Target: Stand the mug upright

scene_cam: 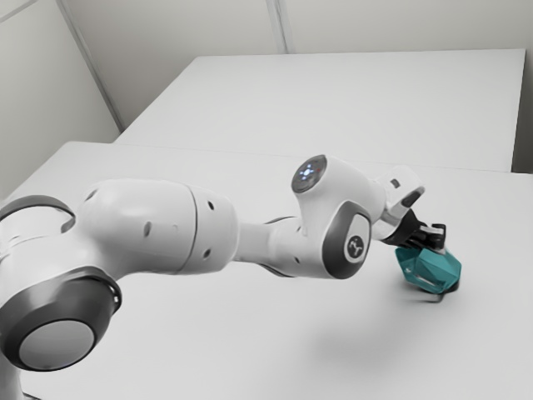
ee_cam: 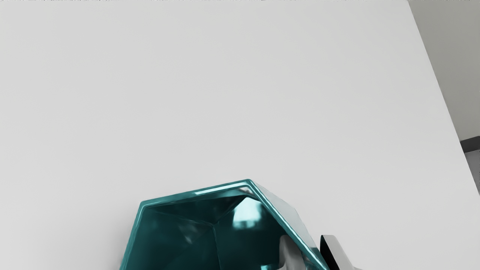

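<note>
Well, your mug (scene_cam: pixel 429 269) sits out toward four o'clock from the middle of the exterior view, right beneath your black gripper (scene_cam: pixel 431 238). It is a glossy teal piece cut into flat, gem-like facets, with crisp ridges where the planes meet. You have the fingers (ee_cam: pixel 333 249) closed on its wall: one smooth grey tip is inside the opening, the other outside, the thin wall pinched between them. The angular mouth faces your wrist camera, and the hollow is dark teal, creased, with a bright, blurry reflection on one inner face. In the exterior view the mug is tilted; a thin, dark curved shape lies by its five o'clock edge, and you cannot tell whether that is handle or shadow, nor whether the mug bears on the matte, pale table (scene_cam: pixel 275 333). Your smooth white arm (scene_cam: pixel 150 225), with its rounded grey caps, reaches in from nine o'clock. A second flat white table (scene_cam: pixel 350 108) stretches behind, toward one o'clock.
</note>
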You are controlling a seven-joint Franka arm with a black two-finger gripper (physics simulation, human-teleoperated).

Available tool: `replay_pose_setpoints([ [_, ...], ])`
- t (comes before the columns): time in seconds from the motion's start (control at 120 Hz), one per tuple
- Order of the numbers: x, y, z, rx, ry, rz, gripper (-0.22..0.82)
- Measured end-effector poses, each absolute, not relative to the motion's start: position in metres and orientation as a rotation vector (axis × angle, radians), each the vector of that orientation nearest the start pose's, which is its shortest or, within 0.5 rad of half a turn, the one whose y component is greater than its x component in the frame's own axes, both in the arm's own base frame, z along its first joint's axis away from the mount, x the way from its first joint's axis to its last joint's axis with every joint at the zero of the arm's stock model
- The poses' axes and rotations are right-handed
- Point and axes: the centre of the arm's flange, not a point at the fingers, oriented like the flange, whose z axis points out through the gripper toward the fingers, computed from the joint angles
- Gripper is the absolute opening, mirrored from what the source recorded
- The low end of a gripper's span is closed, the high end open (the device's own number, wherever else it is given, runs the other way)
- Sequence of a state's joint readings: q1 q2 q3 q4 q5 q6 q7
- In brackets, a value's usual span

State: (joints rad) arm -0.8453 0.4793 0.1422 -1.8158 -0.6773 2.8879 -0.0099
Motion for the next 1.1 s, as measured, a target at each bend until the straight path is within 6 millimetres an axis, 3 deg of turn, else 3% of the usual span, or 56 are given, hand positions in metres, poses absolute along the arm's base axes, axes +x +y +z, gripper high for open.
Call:
replay_pose_setpoints([
  [0.233,0.544,-0.429,0.353,-3.535,0.207,-0.845,-0.16],
  [0.325,0.543,-0.417,0.376,-3.552,0.189,-0.849,-0.17],
  [0.375,0.552,-0.387,0.390,-3.557,0.133,-0.822,-0.18],
  [0.517,0.591,-0.249,0.434,-3.481,0.005,-0.732,-0.18],
  [0.608,0.607,-0.170,0.442,-3.403,-0.048,-0.618,-0.17],
  [0.683,0.610,-0.124,0.440,-3.337,-0.060,-0.508,-0.17],
  [0.775,0.610,-0.086,0.431,-3.249,-0.039,-0.381,-0.17],
  [1.025,0.607,-0.016,0.402,-3.069,-0.031,-0.113,-0.17],
  [1.1,0.608,-0.005,0.398,-3.039,-0.043,-0.056,-0.17],
])
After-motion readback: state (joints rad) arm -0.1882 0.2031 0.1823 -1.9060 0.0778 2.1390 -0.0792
